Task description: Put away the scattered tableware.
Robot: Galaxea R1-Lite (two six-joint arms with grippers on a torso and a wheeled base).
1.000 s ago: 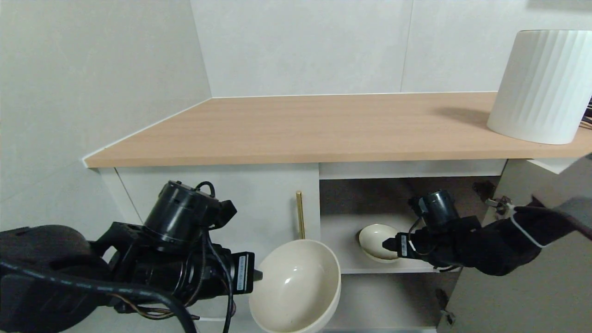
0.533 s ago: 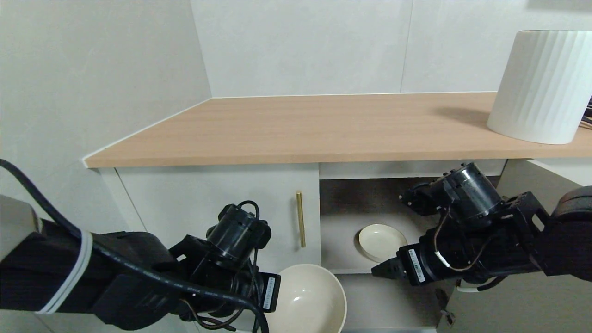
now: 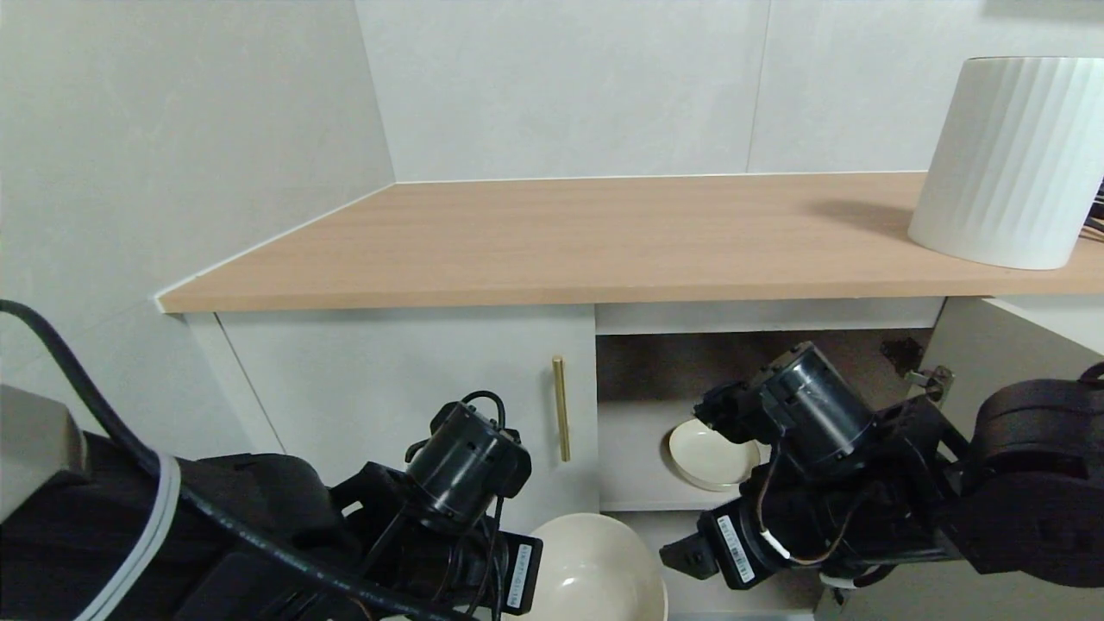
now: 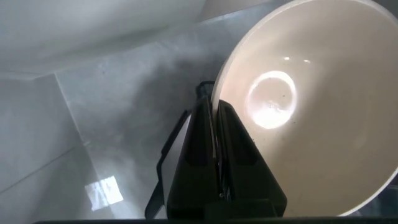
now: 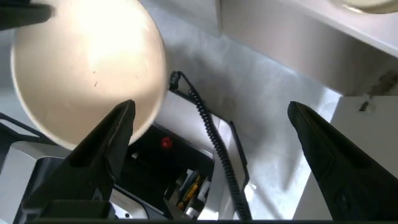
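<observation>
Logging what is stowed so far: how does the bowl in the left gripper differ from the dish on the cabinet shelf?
The bowl is deep and looks larger; the dish is shallow and looks smaller. The bowl is clamped by its rim in the left gripper, outside the cabinet; the dish rests free on the shelf inside it. Both are plain cream and look empty.

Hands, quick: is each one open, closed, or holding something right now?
Left hand: closed on the rim of the bowl.
Right hand: open, holding nothing.
</observation>
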